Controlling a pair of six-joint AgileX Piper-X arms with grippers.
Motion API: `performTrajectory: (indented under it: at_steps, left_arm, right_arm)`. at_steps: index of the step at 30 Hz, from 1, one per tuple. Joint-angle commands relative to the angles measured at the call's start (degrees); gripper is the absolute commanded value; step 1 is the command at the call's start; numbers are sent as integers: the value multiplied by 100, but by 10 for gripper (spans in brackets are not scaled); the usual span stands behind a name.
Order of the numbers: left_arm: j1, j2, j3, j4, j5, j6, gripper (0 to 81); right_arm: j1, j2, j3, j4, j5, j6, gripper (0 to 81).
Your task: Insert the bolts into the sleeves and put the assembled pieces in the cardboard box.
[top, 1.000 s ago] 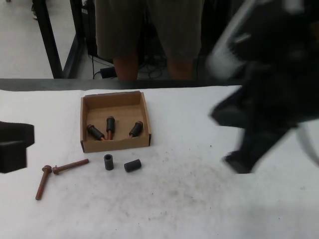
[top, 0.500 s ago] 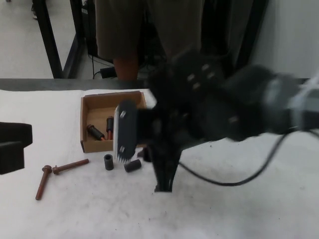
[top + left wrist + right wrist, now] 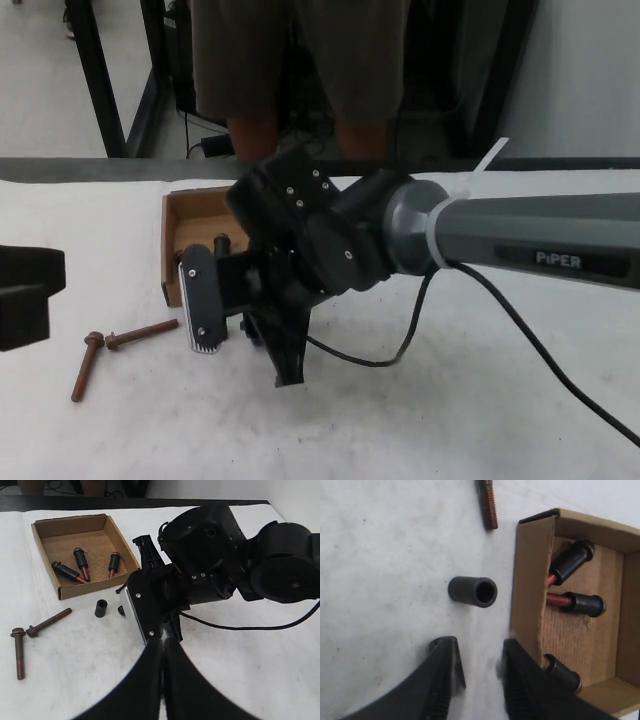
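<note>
One loose sleeve [image 3: 472, 591] lies just beside the cardboard box [image 3: 526, 580], so the right gripper [image 3: 479, 649], parted and empty, should straddle it squarely before closing.

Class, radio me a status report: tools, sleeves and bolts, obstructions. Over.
Right tool open, near the sleeve by the cardboard box. Left tool shut, empty. Two bolts loose. Box wall crowds one finger.

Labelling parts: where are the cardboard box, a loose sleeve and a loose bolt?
cardboard box [image 3: 90, 585]: left wrist view, front wall.
sleeve [image 3: 101, 608]: left wrist view, its side.
bolt [image 3: 18, 650]: left wrist view, shank.
</note>
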Motion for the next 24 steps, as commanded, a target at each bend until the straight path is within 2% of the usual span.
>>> performTrajectory:
  at_steps: [1, 24]
  left_arm:
    - [-34, -39, 9, -4, -78, 91, 8]
    - [-17, -39, 9, -17, -123, 112, 8]
  right_arm:
    - [-17, 61, -72, 2, -41, -284, 315]
    - [-54, 521, -72, 125, 122, -541, 315]
